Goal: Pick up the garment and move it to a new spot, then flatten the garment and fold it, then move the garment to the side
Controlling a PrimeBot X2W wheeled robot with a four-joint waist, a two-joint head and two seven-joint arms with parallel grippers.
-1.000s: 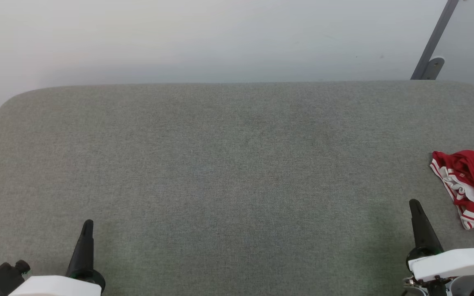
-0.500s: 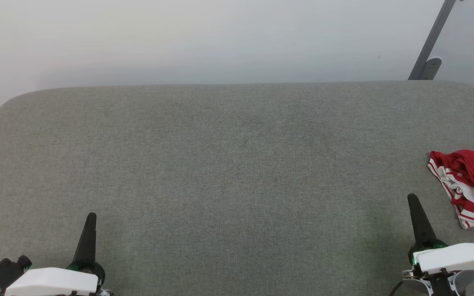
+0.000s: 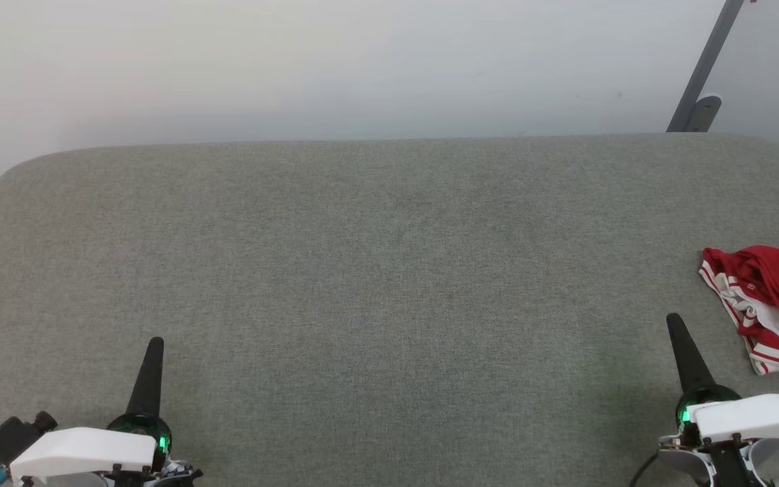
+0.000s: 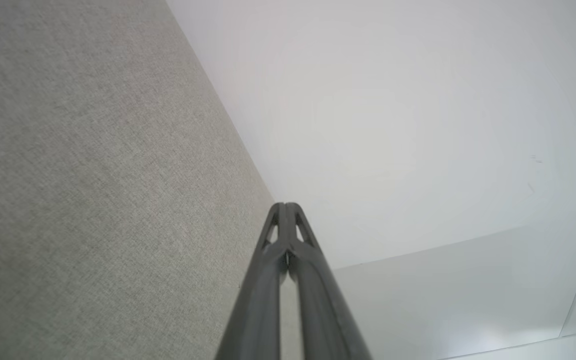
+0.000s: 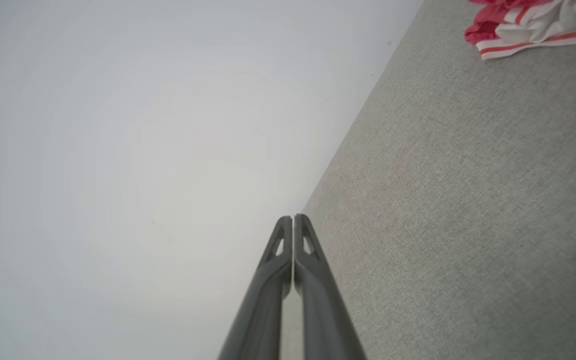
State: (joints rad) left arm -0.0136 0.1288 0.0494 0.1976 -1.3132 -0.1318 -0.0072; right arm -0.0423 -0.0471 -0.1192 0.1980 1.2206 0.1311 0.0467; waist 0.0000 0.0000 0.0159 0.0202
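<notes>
The garment is a crumpled red shirt with red-and-white striped trim, lying at the right edge of the grey fabric surface, partly cut off by the frame. In the right wrist view the garment sits in the top right corner. My right gripper is shut and empty, just left of and nearer than the garment, apart from it. Its fingers are pressed together. My left gripper is shut and empty at the lower left, far from the garment, with its own fingers together too.
A pale wall rises behind the surface's far edge. A grey slanted metal bar with a bracket stands at the back right corner. The surface has rounded corners at the far left and far right.
Both grippers have moved a little forward over the surface. The head view has shifted slightly, so the garment sits a touch further left. The garment lies as before.
</notes>
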